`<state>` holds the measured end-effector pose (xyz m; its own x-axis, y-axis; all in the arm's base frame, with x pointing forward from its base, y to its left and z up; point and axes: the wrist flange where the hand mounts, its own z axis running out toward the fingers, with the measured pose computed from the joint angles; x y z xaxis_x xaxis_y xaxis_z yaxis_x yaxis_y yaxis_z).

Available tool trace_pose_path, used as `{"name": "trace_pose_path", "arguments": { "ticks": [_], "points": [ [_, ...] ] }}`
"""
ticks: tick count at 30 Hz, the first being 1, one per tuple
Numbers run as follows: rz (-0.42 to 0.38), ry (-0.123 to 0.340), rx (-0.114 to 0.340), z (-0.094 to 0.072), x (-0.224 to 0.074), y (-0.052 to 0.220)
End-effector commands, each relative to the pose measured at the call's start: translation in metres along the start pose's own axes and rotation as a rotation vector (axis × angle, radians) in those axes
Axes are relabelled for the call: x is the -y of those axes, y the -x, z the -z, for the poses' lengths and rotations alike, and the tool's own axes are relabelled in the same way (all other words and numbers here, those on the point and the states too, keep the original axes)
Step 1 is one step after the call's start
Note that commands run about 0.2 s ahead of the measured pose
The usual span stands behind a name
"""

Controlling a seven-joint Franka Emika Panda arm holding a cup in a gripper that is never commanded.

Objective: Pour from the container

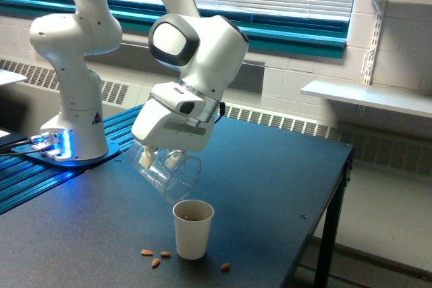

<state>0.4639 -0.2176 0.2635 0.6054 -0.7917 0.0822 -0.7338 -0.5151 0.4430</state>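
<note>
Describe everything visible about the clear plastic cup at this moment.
The clear plastic cup is see-through, round and wide-rimmed. The gripper holds it at its upper part, tilted steeply with the rim pointing down toward the white paper cup just below it, not touching. It looks empty now; no nuts show inside. It hangs above the dark table, clear of the surface.

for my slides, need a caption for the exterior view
Gripper tilts an emptied clear cup over a white paper cup; stray almonds lie on the table.
</note>
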Motion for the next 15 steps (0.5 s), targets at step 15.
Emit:
{"name": "trace_pose_path", "arguments": {
  "ticks": [15],
  "points": [
    [0.036, -0.036, -0.013, 0.0111, 0.0139, 0.0021]
  ]
}}
